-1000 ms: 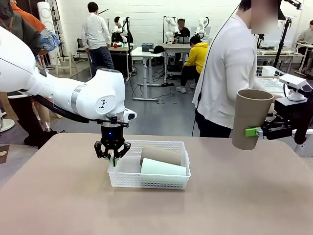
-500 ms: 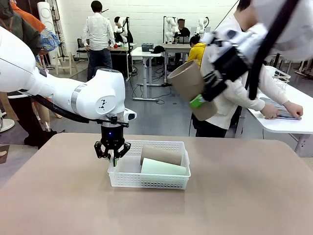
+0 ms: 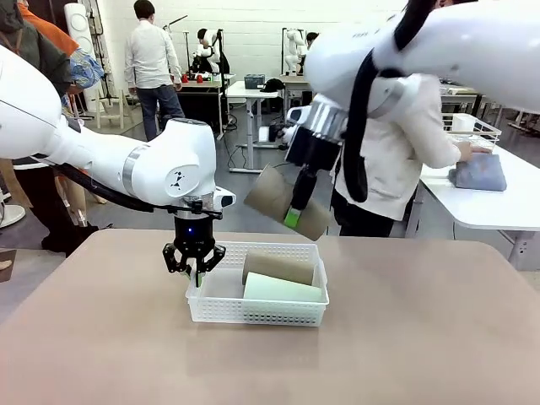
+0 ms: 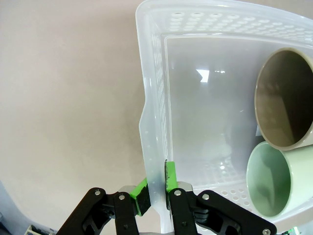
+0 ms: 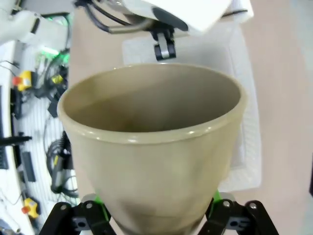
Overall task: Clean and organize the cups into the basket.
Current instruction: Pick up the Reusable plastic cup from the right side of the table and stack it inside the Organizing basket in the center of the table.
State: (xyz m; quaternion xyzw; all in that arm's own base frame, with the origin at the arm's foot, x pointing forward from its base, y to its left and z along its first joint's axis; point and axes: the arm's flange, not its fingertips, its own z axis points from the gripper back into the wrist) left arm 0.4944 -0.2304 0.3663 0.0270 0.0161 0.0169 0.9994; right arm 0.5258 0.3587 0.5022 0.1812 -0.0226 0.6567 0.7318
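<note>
- A tan cup (image 3: 287,204) hangs tilted in the air, its wide mouth turned toward the left arm's side and its narrow base lower, grasped across its body by the right gripper (image 3: 293,213); in the right wrist view the cup (image 5: 154,147) sits between the green pads with its open mouth facing the camera.
- Below that gripper and a little toward the robot stands the white basket (image 3: 257,309) on the table (image 3: 405,337).
- Two more cups lie on their sides in the basket, on the half away from the left gripper (image 3: 195,272): a tan one (image 3: 278,267) at the far side and a mint-green one (image 3: 283,289) just beside it on the near side, their mouths facing the left gripper.
- The left gripper (image 4: 155,188) is clenched on the basket's short end wall (image 4: 154,122), one green pad inside and one outside the wall.
- The part of the basket floor nearest this gripper is bare.
- Beyond the table, behind the right arm, a person in a white top (image 3: 396,160) bends toward a side table (image 3: 498,202).
</note>
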